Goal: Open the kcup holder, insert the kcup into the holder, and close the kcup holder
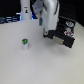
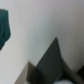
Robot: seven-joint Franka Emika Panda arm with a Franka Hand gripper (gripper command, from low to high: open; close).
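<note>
The kcup (image 1: 25,44), a small whitish cup with a green top, stands upright on the white table toward the exterior view's left. The kcup holder (image 1: 65,34), a black boxy unit, sits at the exterior view's right, a light-edged tray part showing low at its front. My gripper (image 1: 46,33) hangs down right against the holder's left front corner, well apart from the kcup. Its fingers are too blurred to tell their state. The wrist view shows a dark angular shape (image 2: 52,61) against the white surface, too blurred to name.
A tall white bottle-shaped object (image 1: 23,11) stands at the back on the exterior view's left, with dark clutter behind it. The white table (image 1: 35,67) spreads across the front. A blurred teal patch (image 2: 4,27) lies at the wrist view's edge.
</note>
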